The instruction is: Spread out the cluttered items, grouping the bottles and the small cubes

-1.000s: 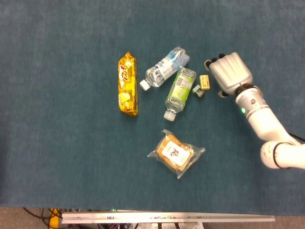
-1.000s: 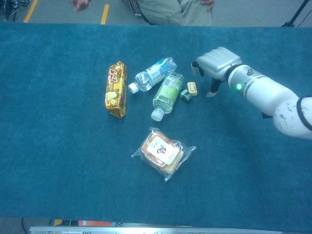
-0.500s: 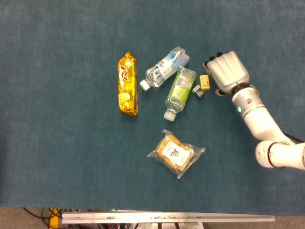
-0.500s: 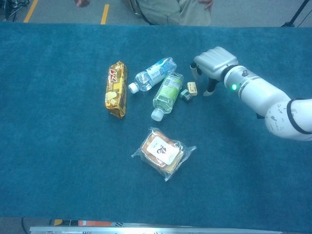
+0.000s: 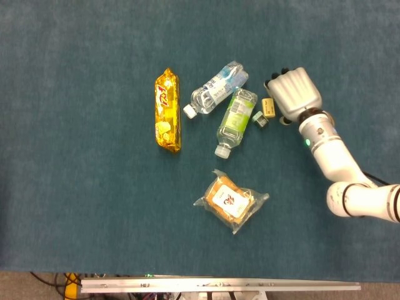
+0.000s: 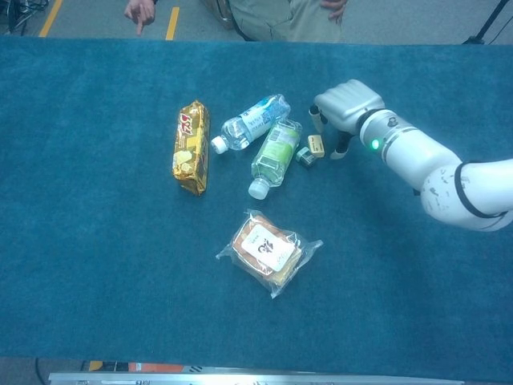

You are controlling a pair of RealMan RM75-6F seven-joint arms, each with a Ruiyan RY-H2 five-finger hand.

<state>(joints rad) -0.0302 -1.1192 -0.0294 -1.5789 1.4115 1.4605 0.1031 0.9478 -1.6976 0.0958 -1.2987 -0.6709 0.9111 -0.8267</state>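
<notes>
The right robot hand, fingers curled down and holding nothing, hovers just beside the tan cube near the 2 bottles, poised to pinch it next.

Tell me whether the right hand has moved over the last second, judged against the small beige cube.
Yes. The right hand has shifted left toward the small beige cube, which stayed put beside the green-labelled bottle; the hand now hangs close over the cube's right edge.
</notes>
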